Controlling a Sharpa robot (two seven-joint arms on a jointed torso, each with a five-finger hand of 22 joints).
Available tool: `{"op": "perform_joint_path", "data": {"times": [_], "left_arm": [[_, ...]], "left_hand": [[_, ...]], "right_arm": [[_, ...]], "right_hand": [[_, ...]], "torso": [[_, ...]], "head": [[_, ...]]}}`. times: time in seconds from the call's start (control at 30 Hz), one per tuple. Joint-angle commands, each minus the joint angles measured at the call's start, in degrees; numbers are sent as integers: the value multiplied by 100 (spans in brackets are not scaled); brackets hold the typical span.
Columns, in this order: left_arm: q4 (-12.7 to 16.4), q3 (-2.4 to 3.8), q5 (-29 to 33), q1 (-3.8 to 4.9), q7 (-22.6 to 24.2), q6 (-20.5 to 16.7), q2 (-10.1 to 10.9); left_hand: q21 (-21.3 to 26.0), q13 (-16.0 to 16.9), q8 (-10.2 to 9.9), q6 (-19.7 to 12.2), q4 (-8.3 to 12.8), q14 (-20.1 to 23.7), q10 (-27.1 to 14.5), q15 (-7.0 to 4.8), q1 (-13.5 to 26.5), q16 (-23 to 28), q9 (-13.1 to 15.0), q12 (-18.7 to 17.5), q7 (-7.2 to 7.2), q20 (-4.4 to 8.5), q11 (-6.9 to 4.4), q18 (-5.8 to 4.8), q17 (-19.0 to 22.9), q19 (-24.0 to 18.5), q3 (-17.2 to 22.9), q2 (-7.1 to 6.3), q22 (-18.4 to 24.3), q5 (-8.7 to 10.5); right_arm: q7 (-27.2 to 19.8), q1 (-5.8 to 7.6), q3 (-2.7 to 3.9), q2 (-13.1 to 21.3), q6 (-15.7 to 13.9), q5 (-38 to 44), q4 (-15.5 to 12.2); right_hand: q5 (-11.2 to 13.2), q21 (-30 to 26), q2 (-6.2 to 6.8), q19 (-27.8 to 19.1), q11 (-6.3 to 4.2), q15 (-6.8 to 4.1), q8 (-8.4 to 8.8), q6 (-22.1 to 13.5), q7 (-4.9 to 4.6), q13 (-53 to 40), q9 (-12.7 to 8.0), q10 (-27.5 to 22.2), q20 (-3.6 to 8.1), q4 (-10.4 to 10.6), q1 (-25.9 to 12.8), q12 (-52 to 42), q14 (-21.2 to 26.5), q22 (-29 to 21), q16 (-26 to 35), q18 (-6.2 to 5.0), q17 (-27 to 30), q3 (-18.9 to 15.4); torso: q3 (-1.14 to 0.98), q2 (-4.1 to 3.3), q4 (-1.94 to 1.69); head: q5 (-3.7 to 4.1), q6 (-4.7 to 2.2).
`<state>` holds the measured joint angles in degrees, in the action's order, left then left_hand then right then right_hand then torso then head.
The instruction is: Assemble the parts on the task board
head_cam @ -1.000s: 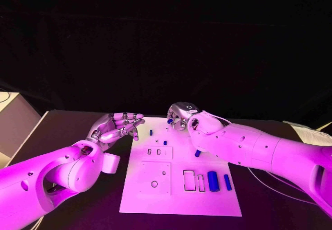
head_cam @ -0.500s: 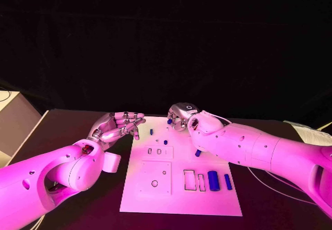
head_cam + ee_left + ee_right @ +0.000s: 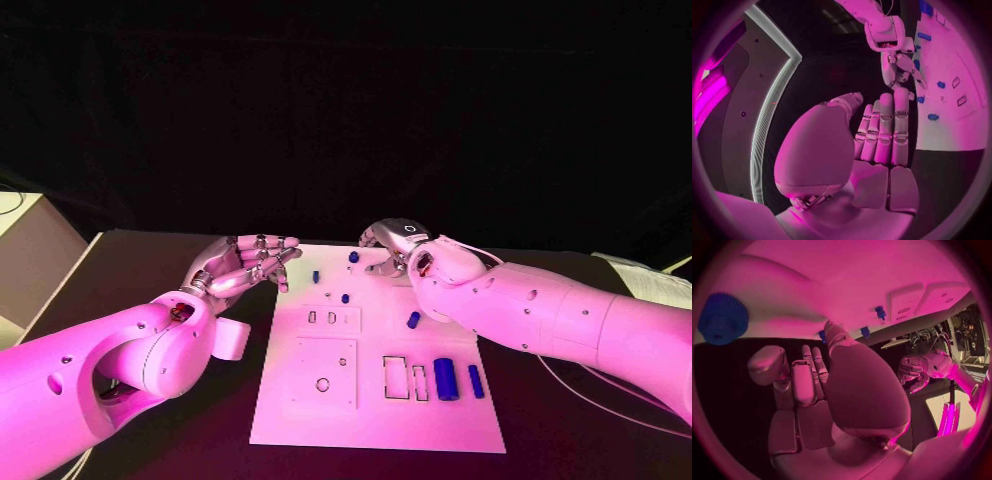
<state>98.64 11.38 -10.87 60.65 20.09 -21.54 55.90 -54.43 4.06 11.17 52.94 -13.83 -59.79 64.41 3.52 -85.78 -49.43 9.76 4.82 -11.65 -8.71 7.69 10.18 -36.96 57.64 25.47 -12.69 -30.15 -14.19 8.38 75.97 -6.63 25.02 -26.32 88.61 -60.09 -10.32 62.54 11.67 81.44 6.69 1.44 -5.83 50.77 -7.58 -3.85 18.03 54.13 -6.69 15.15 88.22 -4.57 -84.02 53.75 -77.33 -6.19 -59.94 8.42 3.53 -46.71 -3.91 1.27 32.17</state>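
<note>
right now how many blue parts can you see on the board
6 show in the head view: one by the far left edge, one near the right hand, one small one, one mid-board, two long ones near right. The right arm may hide more.

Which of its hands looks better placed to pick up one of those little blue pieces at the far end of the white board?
Probably the right hand: it rests on the board's far end, close beside a blue part. The left hand hangs off the board's left edge, fingers straight, holding nothing.
</note>
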Motion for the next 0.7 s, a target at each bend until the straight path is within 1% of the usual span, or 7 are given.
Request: {"op": "perform_joint_path", "data": {"times": [0.03, 0.17, 0.3, 0.53, 0.57, 0.6, 0.7], "left_arm": [[-42, 5, -17, 6, 54, 78, 20], [-83, 6, -14, 6, 66, 74, 43], [-115, 6, -13, 6, 70, 90, 49], [-153, 6, -12, 6, 76, 132, 28], [-159, 6, -12, 5, 78, 140, 22], [-161, 6, -12, 5, 79, 145, 19], [-169, 6, -12, 4, 80, 163, 11]], "left_hand": [[-27, 10, 4, -40, -7, 45, 4, -10, 35, -18, 8, 23, -9, 7, 11, 36, -6, -41, 41, 0, -9, 34], [-35, 12, 9, -35, -3, 49, 13, -11, 32, -22, 11, 28, -4, 7, 8, 37, -7, -48, 48, 1, -13, 34], [-35, 12, 9, -35, -3, 49, 13, -11, 32, -22, 11, 28, -4, 7, 8, 37, -7, -48, 48, 1, -13, 34], [-40, 13, 12, -32, -2, 52, 18, -12, 33, -25, 14, 32, -1, 7, 6, 37, -7, -53, 52, -1, -16, 34], [-40, 13, 12, -32, -2, 52, 18, -12, 33, -25, 14, 32, -1, 7, 6, 37, -7, -53, 52, -1, -16, 34], [-40, 13, 12, -32, -2, 52, 18, -12, 33, -25, 14, 32, -1, 7, 6, 37, -7, -53, 52, -1, -16, 34], [-40, 13, 12, -32, -2, 52, 18, -12, 33, -25, 14, 32, -1, 7, 6, 37, -7, -53, 52, -1, -16, 34]], "right_arm": [[-70, 34, 23, 247, -428, -165, -235], [-95, 92, 54, 620, -540, -466, -548], [-152, 148, 75, 991, -514, -926, -837], [-168, 212, 95, 1490, -114, -1616, -1110], [-138, 218, 97, 1552, 19, -1715, -1112], [-105, 221, 97, 1589, 117, -1767, -1108], [14, 227, 99, 1667, 344, -1852, -1069]], "right_hand": [[-28, 3, -12, 48, -22, -38, 19, 11, -42, -11, 5, 95, 29, 47, 68, -35, -53, 36, -42, -51, -32, 33], [-46, 5, -19, 60, -70, -74, 17, 36, -71, -30, 8, 284, 61, 74, 97, -97, -60, 48, -59, -49, -47, 92], [-119, 174, -36, 130, -197, -176, -33, 198, -130, -192, 30, 1190, 156, 102, 102, -424, -112, 276, -173, -8, -250, 407], [-165, 713, 278, 292, -402, -350, -56, 334, -31, -1083, 56, 2383, 310, 55, -45, -1486, -248, 956, -496, 106, -889, 561], [-258, 949, 250, 328, -427, -429, -59, 222, -25, -4398, 91, 2071, 219, -53, -74, -4644, -274, 1256, -629, 209, -1132, 417], [-303, 1278, 61, 398, -249, -279, -81, 121, -100, -6752, 116, 2336, 252, 101, -249, -6878, -348, 1675, -816, 232, -1555, 329], [-250, 1738, 111, 509, -212, -163, -99, -11, -185, -8057, 128, 3112, 162, 118, -361, -8054, -463, 2274, -1061, 336, -2273, 106]], "torso": [[-27, 17, 44], [-44, 37, 87], [-67, 48, 116], [-103, 52, 148], [-98, 49, 150], [-96, 45, 146], [-100, 37, 133]], "head": [[-9, -32], [-26, -37], [-39, -45], [-5, -57], [5, -56], [9, -54], [41, -37]]}}
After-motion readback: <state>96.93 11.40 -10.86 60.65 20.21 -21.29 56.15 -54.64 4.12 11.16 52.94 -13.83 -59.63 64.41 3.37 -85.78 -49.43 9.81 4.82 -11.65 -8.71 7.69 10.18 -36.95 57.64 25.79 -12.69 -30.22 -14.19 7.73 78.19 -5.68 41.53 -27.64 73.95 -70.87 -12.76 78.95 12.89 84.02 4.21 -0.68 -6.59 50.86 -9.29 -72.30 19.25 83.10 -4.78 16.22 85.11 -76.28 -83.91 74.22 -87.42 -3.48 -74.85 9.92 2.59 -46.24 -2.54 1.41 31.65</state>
